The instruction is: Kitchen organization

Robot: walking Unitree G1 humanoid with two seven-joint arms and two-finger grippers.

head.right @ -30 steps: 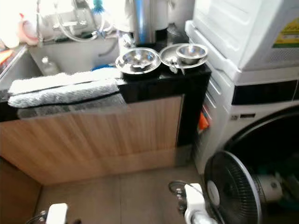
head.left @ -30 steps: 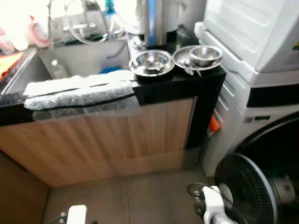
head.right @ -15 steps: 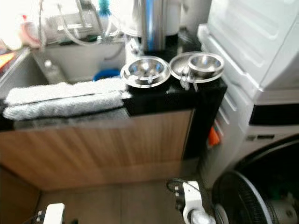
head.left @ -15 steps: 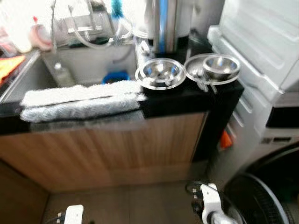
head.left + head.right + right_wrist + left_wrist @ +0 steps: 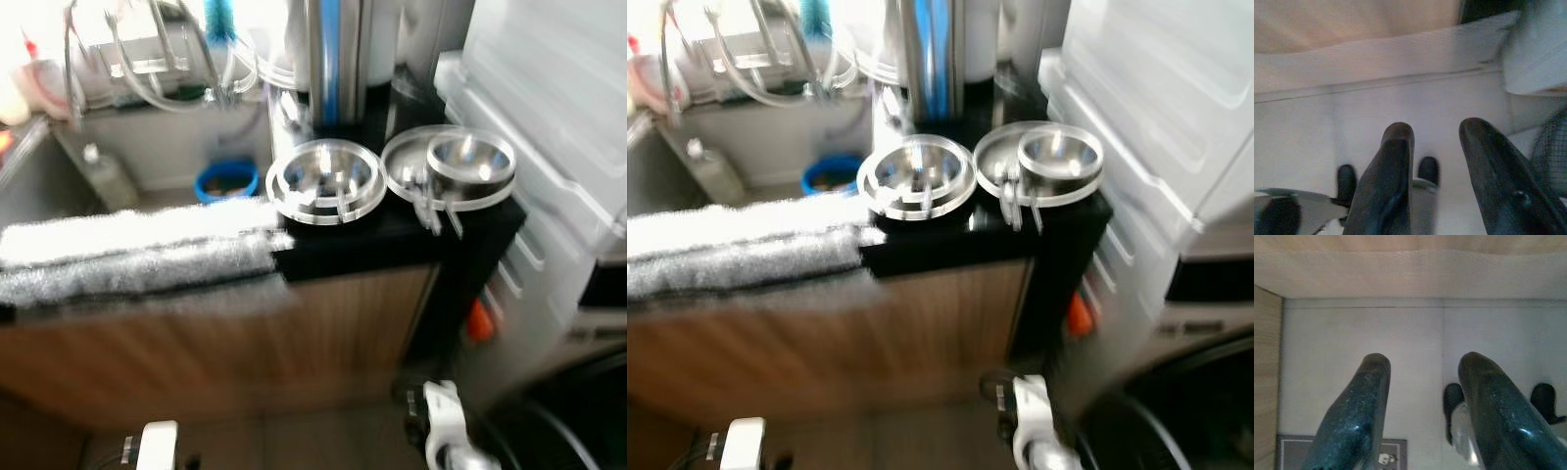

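Head downward at counter (image 5: 392, 240); wrists floorward.

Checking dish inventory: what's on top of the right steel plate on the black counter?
A steel bowl sits on the right steel plate, toward its right side. Utensil handles hang over the plate's front rim; too blurred to identify them. Whatever lies under the bowl is covered.
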